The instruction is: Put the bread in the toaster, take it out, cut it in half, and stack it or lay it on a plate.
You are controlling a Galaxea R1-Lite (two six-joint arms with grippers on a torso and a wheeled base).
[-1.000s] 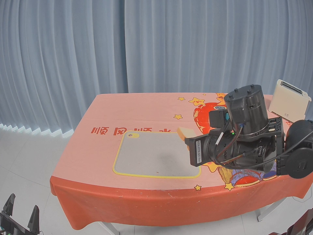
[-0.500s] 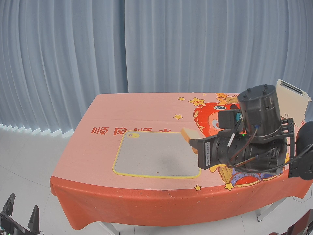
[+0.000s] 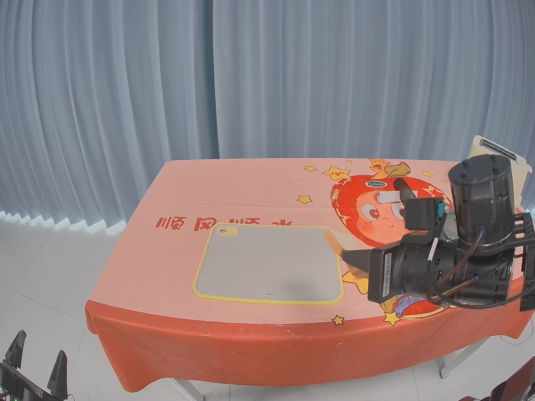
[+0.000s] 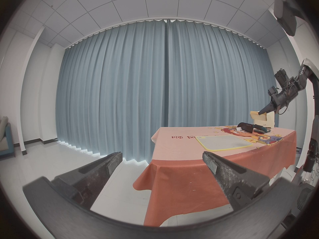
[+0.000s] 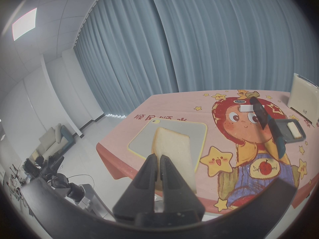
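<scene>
The left gripper [image 3: 36,363] is being held low, off the counter's [image 3: 223,196] near left corner, with its jaws released and spread wide; in the left wrist view open floor [image 4: 50,156] is lying between them and the draped near edge. Above the near right part of the counter, the bread [image 5: 174,153] is being grasped by the clenched jaws of the right gripper [image 5: 155,156]. The slice is being carried upright and well clear of the cloth, over the right edge of the cutting board [image 3: 267,265]. The board is lying flat near the middle of the near edge, its surface bare, with free cloth being left on its left side and behind it.

From the right wrist, a knife [image 5: 267,121] is being shown lying on the right part of the counter. Just beside it is a small grey tray [image 5: 285,123] holding a pale stick. The toaster [image 3: 499,151] is standing at the far right corner, partly covered in the head view by the right arm. A grey curtain [image 3: 278,57] is hanging behind the far edge.
</scene>
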